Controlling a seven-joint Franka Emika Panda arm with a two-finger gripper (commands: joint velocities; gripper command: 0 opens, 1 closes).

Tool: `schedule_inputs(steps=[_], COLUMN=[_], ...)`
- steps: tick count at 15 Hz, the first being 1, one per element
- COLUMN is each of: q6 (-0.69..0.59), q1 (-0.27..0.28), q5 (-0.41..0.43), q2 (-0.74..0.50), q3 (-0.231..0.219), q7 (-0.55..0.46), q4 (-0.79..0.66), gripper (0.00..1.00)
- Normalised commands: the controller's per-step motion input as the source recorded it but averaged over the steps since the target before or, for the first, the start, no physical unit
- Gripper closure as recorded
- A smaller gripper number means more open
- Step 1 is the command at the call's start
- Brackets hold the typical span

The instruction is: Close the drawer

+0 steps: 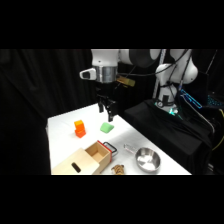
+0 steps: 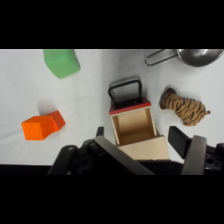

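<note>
- The gripper (image 2: 145,142) hangs high over the table, its fingers (image 2: 186,145) spread wide and empty, likely lining up for a push.
- Directly below, the drawer (image 2: 131,120) sticks out of its wooden box (image 1: 80,162), handle (image 2: 125,91) pointing away.
- An orange block (image 2: 42,125), green block (image 2: 61,62), steel bowl (image 1: 147,159) and striped toy (image 2: 184,106) sit clear around it.

drawer (image 2: 131,122) pulled open (empty), red-edged front
</note>
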Motion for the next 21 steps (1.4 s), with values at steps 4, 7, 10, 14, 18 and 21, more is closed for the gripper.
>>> schedule_inputs(steps=[4, 7, 10, 14, 18, 21], q6=[0.45, 0.43, 0.44, 0.37, 0.31, 0.27], q1=[0.020, -0.008, -0.008, -0.003, 0.011, 0.011], q5=[0.002, 0.015, 0.005, -0.036, -0.083, -0.069], q2=[-0.08, 0.03, 0.13, 0.21, 0.19, 0.19], q3=[0.012, -0.016, -0.015, -0.023, -0.041, -0.039], q7=[-0.19, -0.19, -0.16, -0.13, -0.11, -0.12], q4=[-0.31, -0.23, -0.15, -0.03, 0.02, 0.05], gripper=[0.00, 0.00, 0.00, 0.00, 0.00, 0.00])
